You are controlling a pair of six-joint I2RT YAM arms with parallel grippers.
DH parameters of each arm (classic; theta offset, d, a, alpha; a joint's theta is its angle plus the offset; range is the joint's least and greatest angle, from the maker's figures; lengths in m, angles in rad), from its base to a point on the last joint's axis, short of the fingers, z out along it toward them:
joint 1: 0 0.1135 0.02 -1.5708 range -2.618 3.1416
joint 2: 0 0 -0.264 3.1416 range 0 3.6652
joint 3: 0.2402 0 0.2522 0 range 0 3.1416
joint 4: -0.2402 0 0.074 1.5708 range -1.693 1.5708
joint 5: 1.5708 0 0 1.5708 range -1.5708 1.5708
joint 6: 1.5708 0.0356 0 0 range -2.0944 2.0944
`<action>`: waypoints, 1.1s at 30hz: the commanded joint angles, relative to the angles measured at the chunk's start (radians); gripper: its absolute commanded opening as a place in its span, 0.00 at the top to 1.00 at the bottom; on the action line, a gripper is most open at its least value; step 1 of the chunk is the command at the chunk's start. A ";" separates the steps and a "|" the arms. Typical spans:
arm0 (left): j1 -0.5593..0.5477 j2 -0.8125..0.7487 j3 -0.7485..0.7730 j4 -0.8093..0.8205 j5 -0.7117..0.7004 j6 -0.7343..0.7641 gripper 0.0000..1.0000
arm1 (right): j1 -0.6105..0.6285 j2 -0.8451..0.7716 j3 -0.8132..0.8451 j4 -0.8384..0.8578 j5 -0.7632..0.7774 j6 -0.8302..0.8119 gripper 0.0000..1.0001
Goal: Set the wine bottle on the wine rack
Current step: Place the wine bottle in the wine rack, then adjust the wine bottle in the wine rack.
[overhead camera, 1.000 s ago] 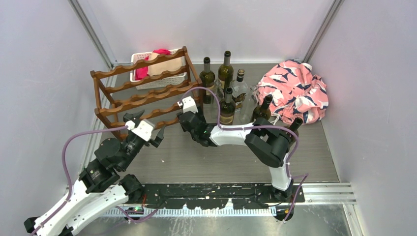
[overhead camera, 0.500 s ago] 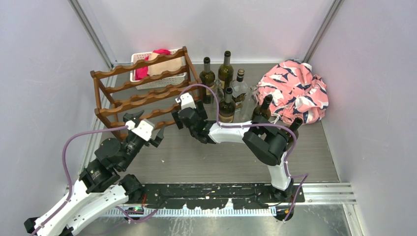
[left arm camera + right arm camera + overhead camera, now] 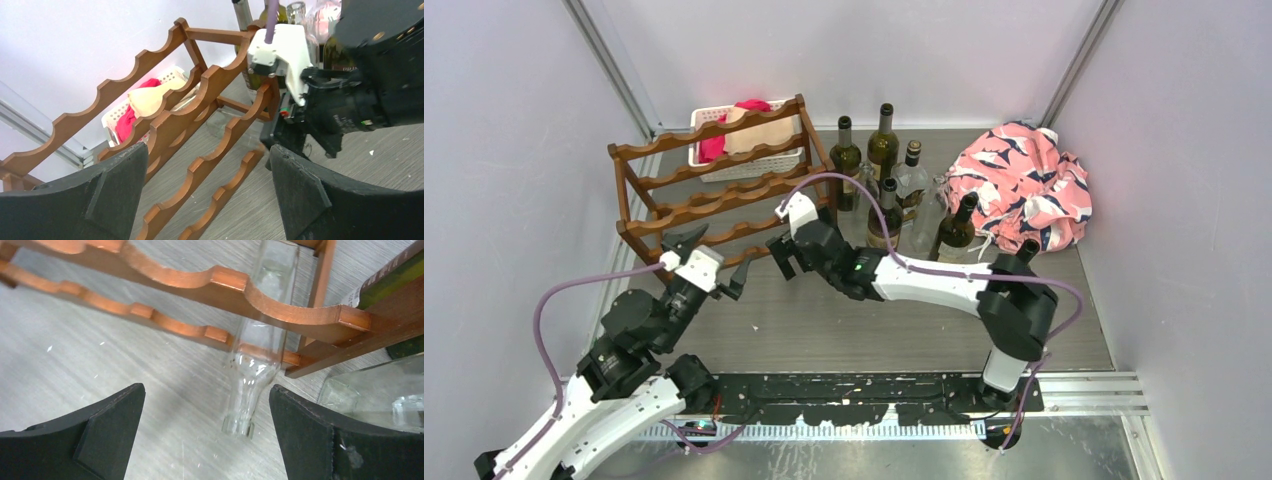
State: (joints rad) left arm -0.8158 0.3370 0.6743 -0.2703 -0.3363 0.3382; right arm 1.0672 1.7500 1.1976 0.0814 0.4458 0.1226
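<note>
Grey tabletop (image 3: 125, 370), wine bottle (image 3: 247, 395) racked, beyond right jaws

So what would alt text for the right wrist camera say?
A clear glass bottle lies in the wooden wine rack, its neck poking out toward the camera. The right hand is open and empty.

Bare booth, even light
Pale walls (image 3: 854, 50) meet at metal corner posts (image 3: 612, 65); grey wood-grain floor (image 3: 874, 330) ends at a metal strip (image 3: 1084, 385).

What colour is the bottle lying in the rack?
Clear glass; the bottle shows best in the right wrist view.
</note>
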 commanded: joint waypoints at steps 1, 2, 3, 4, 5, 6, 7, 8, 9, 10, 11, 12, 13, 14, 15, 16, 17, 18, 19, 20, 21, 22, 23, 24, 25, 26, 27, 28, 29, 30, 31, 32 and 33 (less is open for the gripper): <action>0.006 -0.051 0.009 0.103 0.008 -0.037 0.10 | -0.002 -0.148 -0.035 -0.113 -0.191 -0.041 0.00; 0.006 -0.063 0.009 0.110 0.007 -0.042 0.10 | -0.002 -0.175 -0.042 -0.135 -0.246 -0.060 0.00; 0.006 -0.074 0.011 0.114 0.006 -0.050 0.10 | -0.002 -0.203 -0.046 -0.157 -0.297 -0.080 0.00; 0.006 -0.082 0.013 0.120 0.007 -0.062 0.09 | -0.005 -0.236 -0.046 -0.184 -0.334 -0.100 0.00; 0.006 -0.088 0.018 0.119 0.014 -0.071 0.09 | -0.012 -0.256 -0.035 -0.219 -0.377 -0.114 0.00; 0.006 -0.093 0.024 0.114 0.020 -0.080 0.09 | -0.020 -0.271 -0.012 -0.295 -0.417 -0.141 0.00; 0.006 -0.095 0.033 0.102 0.022 -0.091 0.09 | -0.031 -0.281 0.015 -0.351 -0.461 -0.158 0.00; 0.006 -0.097 0.043 0.090 0.023 -0.106 0.09 | -0.050 -0.289 0.050 -0.415 -0.504 -0.181 0.00; 0.006 -0.098 0.050 0.073 0.022 -0.129 0.09 | -0.084 -0.294 0.087 -0.480 -0.551 -0.213 0.00; 0.006 -0.100 0.057 0.063 0.021 -0.152 0.08 | -0.107 -0.296 0.133 -0.546 -0.611 -0.240 0.00; 0.006 -0.102 0.062 0.052 0.022 -0.177 0.08 | -0.130 -0.299 0.171 -0.593 -0.644 -0.259 0.00; 0.006 -0.106 0.065 0.040 0.027 -0.208 0.08 | -0.154 -0.303 0.208 -0.635 -0.684 -0.280 0.00; 0.006 -0.110 0.066 0.035 0.030 -0.240 0.08 | -0.177 -0.309 0.242 -0.677 -0.731 -0.305 0.00; 0.006 -0.115 0.061 0.033 0.032 -0.279 0.07 | -0.194 -0.318 0.271 -0.710 -0.760 -0.336 0.00; 0.006 -0.121 0.054 0.033 0.039 -0.317 0.06 | -0.205 -0.327 0.301 -0.746 -0.782 -0.367 0.00; 0.006 -0.124 0.045 0.033 0.046 -0.359 0.05 | -0.215 -0.335 0.334 -0.790 -0.802 -0.406 0.00; 0.006 -0.127 0.036 0.033 0.052 -0.404 0.03 | -0.225 -0.340 0.370 -0.837 -0.814 -0.439 0.00; 0.006 -0.129 0.022 0.031 0.057 -0.444 0.01 | -0.236 -0.342 0.412 -0.889 -0.819 -0.463 0.00; 0.006 -0.128 0.013 0.027 0.063 -0.489 0.00 | -0.247 -0.342 0.456 -0.943 -0.820 -0.494 0.00; 0.006 -0.128 0.006 0.022 0.068 -0.530 0.00 | -0.258 -0.333 0.530 -1.009 -0.813 -0.522 0.00; 0.006 -0.124 -0.002 0.018 0.074 -0.569 0.00 | -0.273 -0.323 0.590 -1.071 -0.797 -0.551 0.00; 0.005 -0.121 -0.011 0.016 0.080 -0.606 0.00 | -0.290 -0.311 0.649 -1.132 -0.778 -0.590 0.00; 0.006 -0.116 -0.021 0.015 0.083 -0.642 0.01 | -0.316 -0.297 0.719 -1.209 -0.749 -0.610 0.00; 0.006 -0.110 -0.031 0.018 0.085 -0.695 0.01 | -0.344 -0.284 0.781 -1.252 -0.720 -0.635 0.00; 0.006 -0.100 -0.039 0.023 0.091 -0.731 0.02 | -0.371 -0.272 0.840 -1.286 -0.692 -0.662 0.00; 0.006 -0.087 -0.045 0.024 0.099 -0.764 0.03 | -0.396 -0.261 0.898 -1.302 -0.643 -0.672 0.00; 0.006 -0.070 -0.051 0.024 0.106 -0.799 0.04 | -0.426 -0.255 0.944 -1.308 -0.611 -0.681 0.00; 0.006 -0.045 -0.055 0.029 0.116 -0.826 0.05 | -0.462 -0.252 0.985 -1.306 -0.594 -0.683 0.00; 0.006 -0.016 -0.059 0.034 0.129 -0.852 0.06 | -0.505 -0.253 1.017 -1.295 -0.582 -0.666 0.00; 0.006 0.018 -0.060 0.043 0.147 -0.873 0.08 | -0.551 -0.260 1.038 -1.286 -0.590 -0.642 0.00; 0.006 0.058 -0.055 0.048 0.175 -0.892 0.09 | -0.600 -0.274 1.045 -1.280 -0.622 -0.628 0.00; 0.006 0.100 -0.043 0.051 0.194 -0.909 0.12 | -0.652 -0.297 1.031 -1.262 -0.651 -0.604 0.00; 0.005 0.150 -0.027 0.046 0.210 -0.918 0.14 | -0.703 -0.326 0.991 -1.230 -0.691 -0.582 0.00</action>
State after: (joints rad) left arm -0.8158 0.3584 0.6186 -0.2687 -0.2111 -0.4511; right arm 0.5095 1.4815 2.2024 -1.1481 -0.2062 -0.4976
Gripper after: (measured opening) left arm 0.895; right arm 0.996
